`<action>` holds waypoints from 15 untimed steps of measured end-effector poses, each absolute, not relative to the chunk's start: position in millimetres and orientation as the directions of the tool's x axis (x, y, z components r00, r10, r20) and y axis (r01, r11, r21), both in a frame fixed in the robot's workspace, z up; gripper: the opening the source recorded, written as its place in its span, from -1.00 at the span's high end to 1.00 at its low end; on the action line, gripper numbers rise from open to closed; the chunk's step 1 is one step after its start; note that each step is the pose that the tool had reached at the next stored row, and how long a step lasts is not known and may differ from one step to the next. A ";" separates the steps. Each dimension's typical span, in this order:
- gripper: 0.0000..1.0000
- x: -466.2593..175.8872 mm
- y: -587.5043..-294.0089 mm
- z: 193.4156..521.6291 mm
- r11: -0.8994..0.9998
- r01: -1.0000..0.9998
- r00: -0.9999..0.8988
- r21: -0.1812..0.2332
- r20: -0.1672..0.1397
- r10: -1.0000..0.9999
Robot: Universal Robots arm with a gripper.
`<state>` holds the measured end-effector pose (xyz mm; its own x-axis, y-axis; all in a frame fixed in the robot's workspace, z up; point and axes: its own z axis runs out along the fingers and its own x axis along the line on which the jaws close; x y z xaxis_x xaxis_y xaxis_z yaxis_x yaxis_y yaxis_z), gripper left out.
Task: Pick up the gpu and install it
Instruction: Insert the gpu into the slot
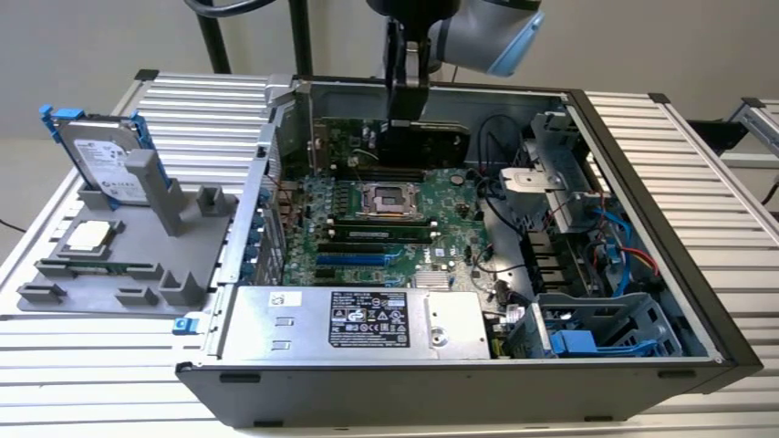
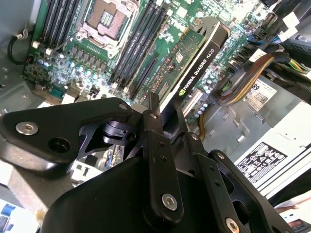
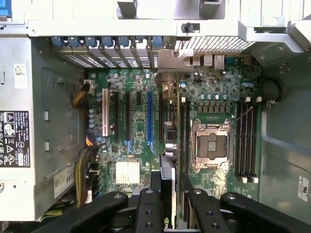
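The gpu (image 1: 422,142), a flat card with a black shroud and a green board, hangs on edge over the far part of the motherboard (image 1: 365,233) inside the open computer case. My gripper (image 1: 408,117) is shut on its upper edge. In the second wrist view the gpu (image 2: 197,60) runs out from between my fingers (image 2: 153,114), tilted above the memory slots. In the first wrist view the gpu (image 3: 168,172) shows edge-on in my gripper (image 3: 170,183), above the board between a black expansion slot (image 3: 161,116) and the processor socket (image 3: 211,145). It sits in no slot.
The case's walls (image 1: 633,182) ring the board. A power supply (image 1: 353,321) sits at the near side and cables (image 1: 608,242) and drive cages at the exterior view's right. A grey holder (image 1: 122,297) at the left carries a silver hard drive (image 1: 104,155), a processor chip (image 1: 88,237) and a memory stick (image 1: 98,269).
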<state>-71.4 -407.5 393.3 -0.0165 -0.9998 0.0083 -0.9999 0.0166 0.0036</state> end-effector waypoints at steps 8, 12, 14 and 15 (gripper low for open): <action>1.00 -72.3 -407.5 391.3 0.017 -1.000 -0.017 0.004 0.008 -1.000; 1.00 -72.7 -407.5 390.3 0.017 -1.000 -0.017 0.004 0.008 -1.000; 1.00 -72.8 -407.5 389.8 0.017 -1.000 -0.017 0.004 0.008 -1.000; 1.00 -72.9 -407.5 389.7 0.017 -1.000 -0.017 0.004 0.008 -1.000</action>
<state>-72.9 -407.5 389.7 -0.0165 -0.9998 0.0084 -0.9999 0.0166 0.0036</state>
